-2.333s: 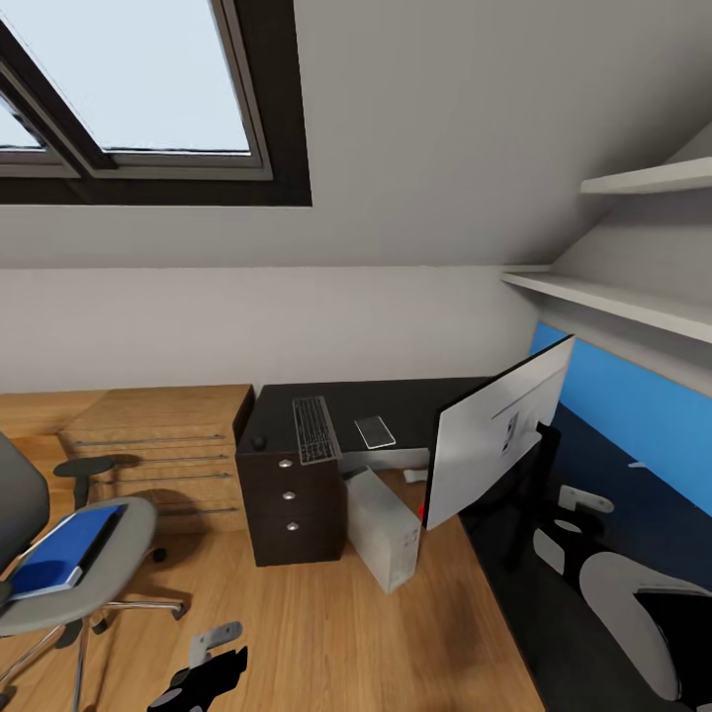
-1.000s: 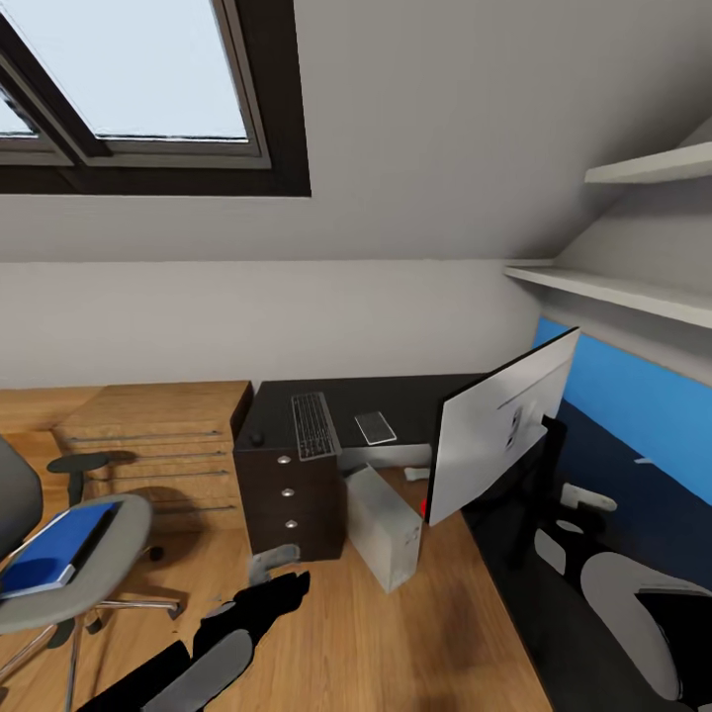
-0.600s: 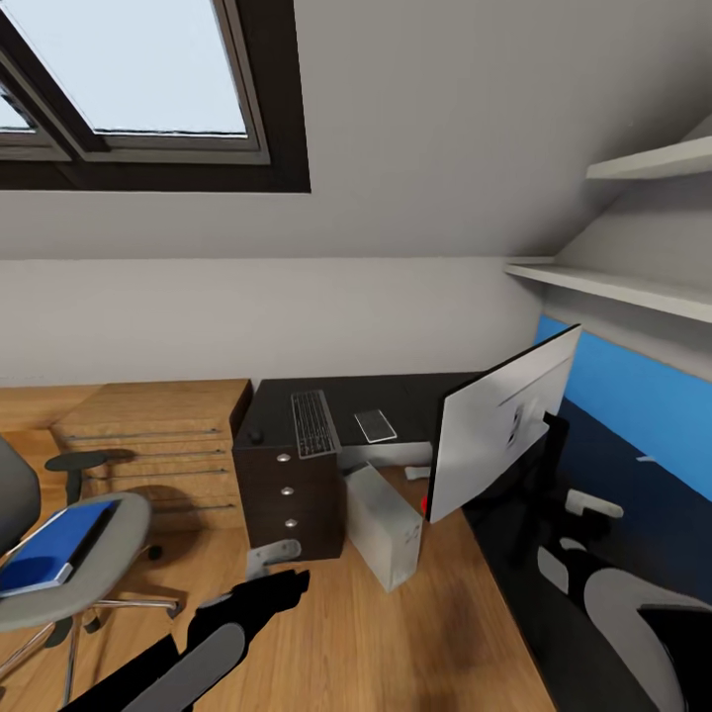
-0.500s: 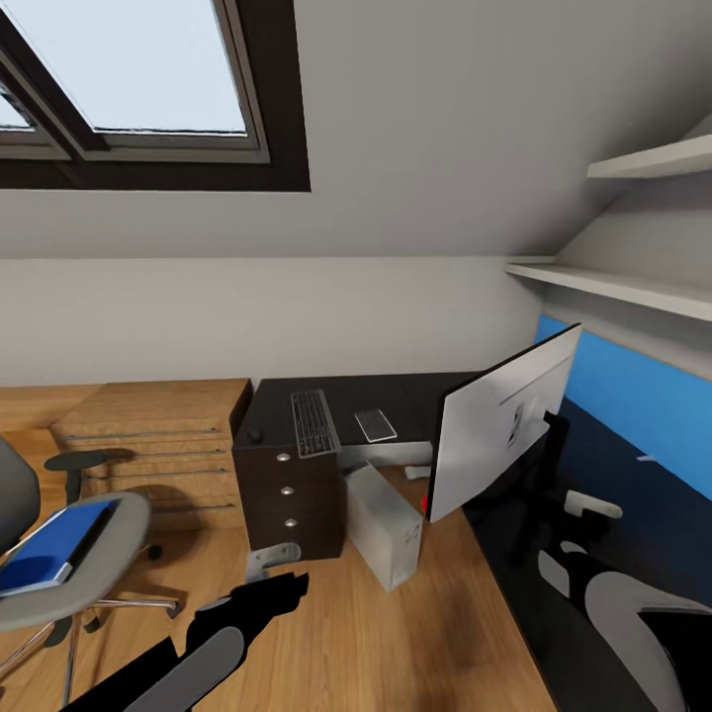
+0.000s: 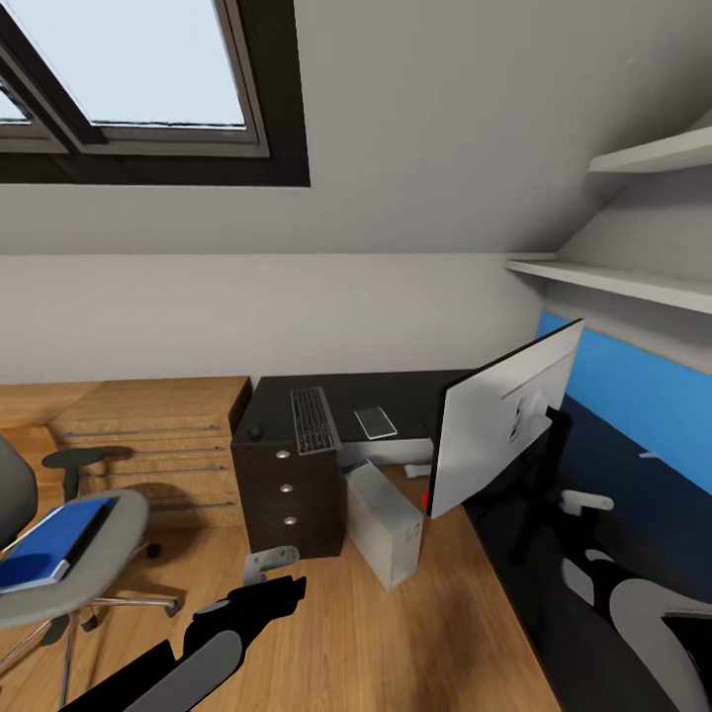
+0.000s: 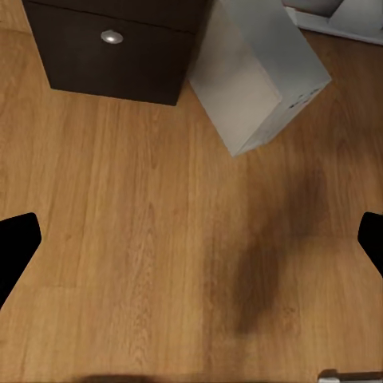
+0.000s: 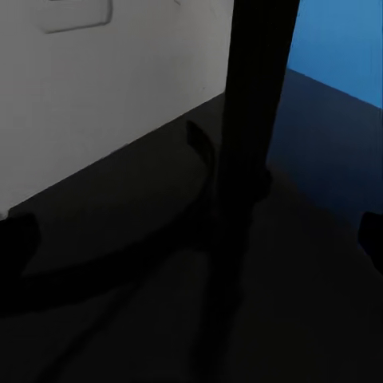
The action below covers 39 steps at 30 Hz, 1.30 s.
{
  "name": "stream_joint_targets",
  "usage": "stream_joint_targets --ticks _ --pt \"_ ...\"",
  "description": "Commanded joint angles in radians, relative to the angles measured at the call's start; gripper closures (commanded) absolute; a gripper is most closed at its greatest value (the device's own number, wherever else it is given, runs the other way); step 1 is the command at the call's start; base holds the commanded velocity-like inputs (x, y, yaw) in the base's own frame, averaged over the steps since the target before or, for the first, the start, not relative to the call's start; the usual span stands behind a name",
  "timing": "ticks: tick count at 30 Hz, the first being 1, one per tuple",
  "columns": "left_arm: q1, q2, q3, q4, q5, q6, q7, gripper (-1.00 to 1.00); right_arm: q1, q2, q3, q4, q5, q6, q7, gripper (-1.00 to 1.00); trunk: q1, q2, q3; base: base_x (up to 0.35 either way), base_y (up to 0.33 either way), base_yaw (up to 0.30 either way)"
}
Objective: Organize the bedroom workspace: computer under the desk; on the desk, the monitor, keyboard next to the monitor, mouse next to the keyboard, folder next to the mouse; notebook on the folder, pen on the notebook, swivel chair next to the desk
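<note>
The black desk (image 5: 396, 394) carries the keyboard (image 5: 313, 420), a small dark mouse (image 5: 256, 433), a thin grey pad (image 5: 375, 422) and the monitor (image 5: 499, 425), whose silver back faces me. The grey computer (image 5: 384, 524) stands askew on the floor beside the drawers (image 5: 289, 489). At far left, the blue folder (image 5: 54, 544) lies on the swivel chair (image 5: 94, 578). My left gripper (image 5: 272, 578) hovers open over the floor in front of the computer (image 6: 259, 72). My right gripper (image 5: 583, 529) is open over the desk, near the monitor's stand (image 7: 255, 104).
A wooden chest (image 5: 158, 435) with bar handles stands left of the desk. Wall shelves (image 5: 613, 282) hang over the blue wall panel (image 5: 633, 396) at right. Wood floor (image 6: 159, 239) lies open between chair and desk. A skylight (image 5: 129, 69) is overhead.
My left arm has risen and reached forward toward the drawers, then held nearly still. My right arm has sunk a little at lower right. The view has tilted slightly.
</note>
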Motion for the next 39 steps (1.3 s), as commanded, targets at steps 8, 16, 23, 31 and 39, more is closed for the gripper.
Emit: stream_joint_targets --ticks 8,16,23,31,39 --pt "-0.002 0.001 -0.002 -0.002 0.003 0.003 0.006 -1.00 -0.001 -0.015 0.002 0.005 -0.047 -0.010 0.045 -1.00 0.031 -0.057 -0.027 0.000 0.000 0.000" --pt "-0.002 0.001 -0.002 -0.002 0.001 0.003 0.006 -1.00 -0.001 -0.016 0.002 0.005 -0.050 -0.025 0.046 -1.00 0.062 -0.113 -0.052 0.000 0.000 0.000" --pt "-0.002 0.002 -0.002 -0.002 0.001 0.004 0.006 -1.00 -0.001 -0.017 0.001 0.004 -0.074 -0.026 0.045 -1.00 0.085 -0.155 -0.070 0.000 0.000 0.000" --pt "-0.002 0.002 0.000 -0.001 0.001 0.004 0.005 -1.00 -0.001 -0.017 0.001 0.004 -0.097 -0.031 0.045 -1.00 0.085 -0.155 -0.070 0.000 0.000 0.000" --pt "-0.002 0.004 0.000 -0.001 0.004 0.004 0.004 -1.00 -0.001 -0.017 0.001 0.003 -0.100 -0.032 0.045 -1.00 0.085 -0.155 -0.070 0.000 0.000 0.000"
